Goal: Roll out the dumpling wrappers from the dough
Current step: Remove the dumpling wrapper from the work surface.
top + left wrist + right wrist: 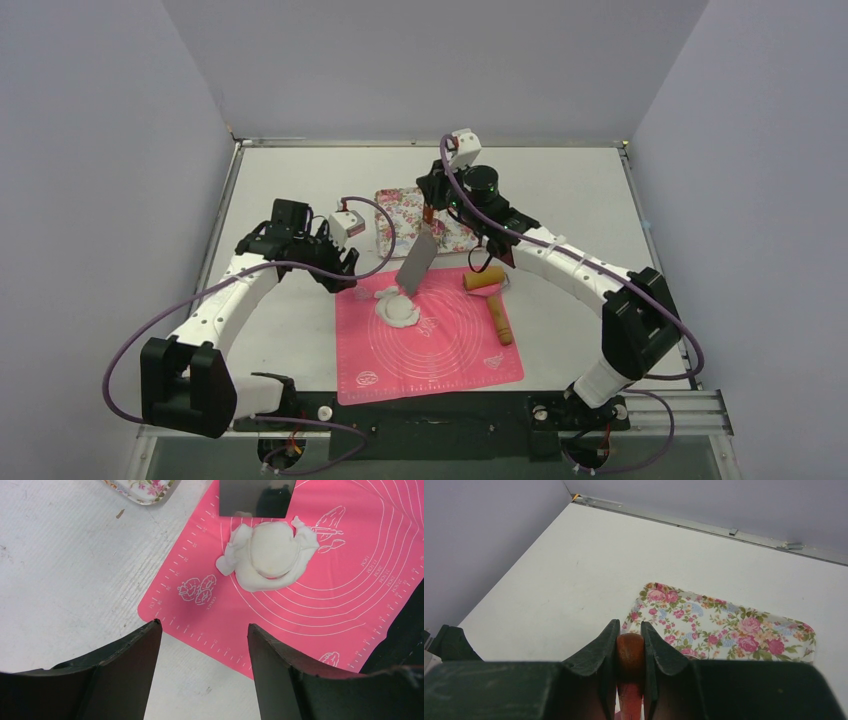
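Observation:
A round flat dumpling wrapper [270, 547] lies on the pink mat [320, 605], with ragged white dough [235, 555] scraps wrapped around its edge. From above they read as one white lump [397, 307]. My right gripper [432, 210] is shut on the brown wooden handle [630, 652] of a scraper. The scraper's grey metal blade [416, 265] slants down to the far edge of the dough and also shows in the left wrist view [255, 497]. My left gripper [205, 625] is open and empty, above the mat's left edge and short of the dough.
A wooden rolling pin [490, 300] lies on the right part of the mat [430, 350]. A floral tray [400, 222] sits just behind the mat, also in the right wrist view [724, 625]. Grey walls close in the back and sides of the table.

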You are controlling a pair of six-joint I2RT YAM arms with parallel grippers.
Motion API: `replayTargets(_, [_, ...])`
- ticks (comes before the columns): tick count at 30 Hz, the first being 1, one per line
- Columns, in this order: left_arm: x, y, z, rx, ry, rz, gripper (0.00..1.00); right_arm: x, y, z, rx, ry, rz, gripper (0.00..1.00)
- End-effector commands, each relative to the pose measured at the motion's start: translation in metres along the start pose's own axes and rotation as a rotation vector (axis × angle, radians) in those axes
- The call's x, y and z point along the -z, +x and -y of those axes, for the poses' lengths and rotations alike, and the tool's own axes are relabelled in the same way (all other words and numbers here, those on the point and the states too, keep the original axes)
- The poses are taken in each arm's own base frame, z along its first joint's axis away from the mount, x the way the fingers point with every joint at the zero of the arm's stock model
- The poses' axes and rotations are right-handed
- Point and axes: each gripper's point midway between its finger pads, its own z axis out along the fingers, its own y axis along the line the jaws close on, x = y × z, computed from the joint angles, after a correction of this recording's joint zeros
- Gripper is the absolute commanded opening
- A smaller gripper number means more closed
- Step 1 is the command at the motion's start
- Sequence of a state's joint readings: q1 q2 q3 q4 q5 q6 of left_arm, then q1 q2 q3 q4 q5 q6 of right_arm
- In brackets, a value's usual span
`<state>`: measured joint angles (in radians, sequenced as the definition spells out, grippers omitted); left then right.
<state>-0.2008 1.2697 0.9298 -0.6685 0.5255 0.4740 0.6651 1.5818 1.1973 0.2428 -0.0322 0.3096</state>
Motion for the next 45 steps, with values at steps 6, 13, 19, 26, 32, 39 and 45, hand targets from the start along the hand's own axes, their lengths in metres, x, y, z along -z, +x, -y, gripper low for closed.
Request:
replayTargets(6, [0.008, -0.012, -0.001, -0.019, -0.014, 0.050, 0.62, -0.014, -0.019, -0.028, -0.019, -0.056, 0.055, 0.00])
replayTargets(13, [0.008, -0.011, -0.001, -0.020, -0.014, 0.051, 0.62, -0.015, -0.029, -0.054, -0.028, -0.106, 0.066, 0.00])
replayTargets(19, [0.010, -0.012, -0.001, -0.024, -0.019, 0.052, 0.62, -0.017, -0.027, -0.071, -0.051, -0.141, 0.054, 0.00])
replayTargets(26, [0.010, -0.012, -0.001, -0.026, -0.018, 0.052, 0.62, -0.014, -0.024, -0.091, -0.048, -0.181, 0.047, 0.00])
replayTargets(32, [0.012, -0.012, -0.002, -0.026, -0.024, 0.055, 0.62, -0.011, -0.015, -0.109, -0.057, -0.218, 0.026, 0.00])
replayTargets(39, [0.014, -0.012, -0.001, -0.027, -0.026, 0.057, 0.62, -0.003, -0.009, -0.116, -0.055, -0.228, 0.007, 0.00])
replayTargets(45, [0.014, -0.012, -0.001, -0.028, -0.026, 0.059, 0.62, 0.017, -0.013, -0.122, -0.061, -0.250, 0.003, 0.00])
